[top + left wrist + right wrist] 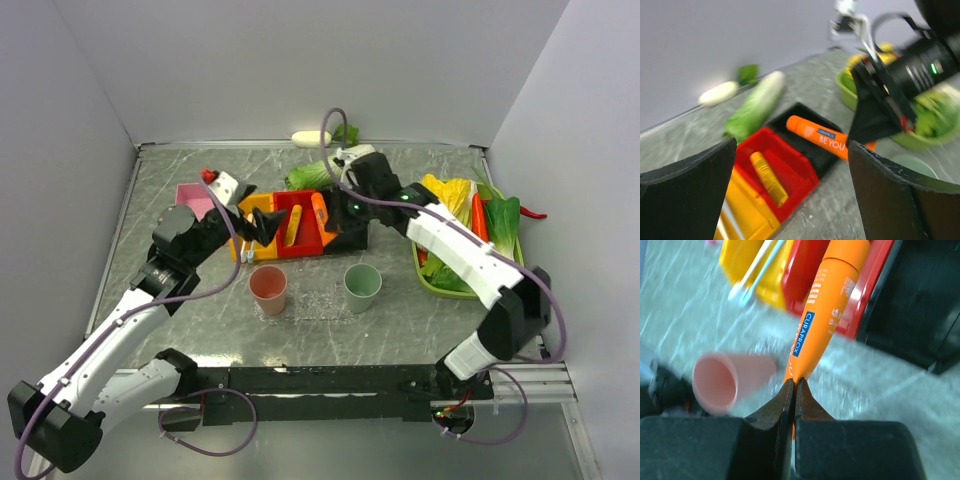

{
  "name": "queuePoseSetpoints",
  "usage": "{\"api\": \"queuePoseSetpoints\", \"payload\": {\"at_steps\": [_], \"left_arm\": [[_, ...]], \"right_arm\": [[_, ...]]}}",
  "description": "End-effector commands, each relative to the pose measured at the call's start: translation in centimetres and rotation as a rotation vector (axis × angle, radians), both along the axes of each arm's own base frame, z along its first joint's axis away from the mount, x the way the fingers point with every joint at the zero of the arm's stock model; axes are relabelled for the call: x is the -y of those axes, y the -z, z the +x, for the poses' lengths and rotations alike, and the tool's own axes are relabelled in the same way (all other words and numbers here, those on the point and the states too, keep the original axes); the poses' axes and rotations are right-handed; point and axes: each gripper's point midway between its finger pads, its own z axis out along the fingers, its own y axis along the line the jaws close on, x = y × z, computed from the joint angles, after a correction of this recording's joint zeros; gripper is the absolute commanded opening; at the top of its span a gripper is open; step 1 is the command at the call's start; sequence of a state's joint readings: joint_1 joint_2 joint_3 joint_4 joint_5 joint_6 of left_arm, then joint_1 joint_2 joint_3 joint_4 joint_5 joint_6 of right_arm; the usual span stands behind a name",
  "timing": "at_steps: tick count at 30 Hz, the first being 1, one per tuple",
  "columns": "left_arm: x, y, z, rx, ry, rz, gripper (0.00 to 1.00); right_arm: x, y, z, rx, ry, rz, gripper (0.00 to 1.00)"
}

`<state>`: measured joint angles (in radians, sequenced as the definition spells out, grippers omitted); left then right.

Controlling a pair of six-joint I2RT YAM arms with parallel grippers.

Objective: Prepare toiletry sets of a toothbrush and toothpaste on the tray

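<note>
My right gripper [795,385] is shut on the flat end of the orange toothpaste tube [832,295] and holds it over the red bin [300,226]; the tube also shows in the top view [319,213]. The yellow-orange toothpaste tube [767,177] lies in the red bin. Two pale toothbrushes [756,270] lie in the yellow bin [250,212]. My left gripper [790,200] is open and empty, just left of the red bin in the top view [260,228]. The clear speckled tray [318,299] lies between the two cups.
A pink cup [268,288] and a green cup [362,285] flank the tray. A black bin [352,236] and a pink bin [193,199] stand beside the coloured bins. A green vegetable tray [436,280] is at the right, a napa cabbage [310,176] behind.
</note>
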<state>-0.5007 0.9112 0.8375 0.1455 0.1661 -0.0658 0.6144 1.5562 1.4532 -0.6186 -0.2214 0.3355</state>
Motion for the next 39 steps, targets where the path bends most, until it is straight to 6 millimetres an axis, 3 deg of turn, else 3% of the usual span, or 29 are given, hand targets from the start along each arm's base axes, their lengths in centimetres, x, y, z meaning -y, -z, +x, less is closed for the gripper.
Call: {"api": "queuePoseSetpoints", "payload": {"at_steps": [1, 2, 8, 16, 20, 27, 35, 39], "left_arm": [[3.8, -1.0, -5.2, 0.14, 0.363, 0.08, 0.97], [4.4, -0.7, -6.4, 0.147, 0.434, 0.09, 0.97], [6.1, 0.0, -11.1, 0.186, 0.668, 0.12, 0.97], [9.4, 2.7, -16.2, 0.133, 0.921, 0.181, 0.97], [10.5, 4.0, -17.7, 0.094, 0.986, 0.209, 0.97], [11.6, 5.9, -18.5, 0.026, 1.024, 0.26, 0.97], [12.2, 7.2, -18.8, -0.027, 1.046, 0.293, 0.98], [12.4, 7.3, -19.3, -0.046, 1.073, 0.294, 0.85]], "right_arm": [[2.0, -4.5, -5.5, 0.022, -0.164, 0.081, 0.0], [2.1, -5.5, -6.9, 0.025, -0.206, 0.109, 0.0], [3.4, -5.5, -13.3, -0.095, -0.367, 0.144, 0.0], [4.1, -6.7, -19.1, -0.225, -0.523, 0.209, 0.0], [4.3, -6.7, -21.7, -0.276, -0.595, 0.212, 0.0], [4.3, -6.6, -23.8, -0.347, -0.672, 0.244, 0.0], [3.9, -7.3, -24.7, -0.37, -0.717, 0.288, 0.0], [3.8, -7.3, -24.8, -0.37, -0.725, 0.297, 0.0]]}}
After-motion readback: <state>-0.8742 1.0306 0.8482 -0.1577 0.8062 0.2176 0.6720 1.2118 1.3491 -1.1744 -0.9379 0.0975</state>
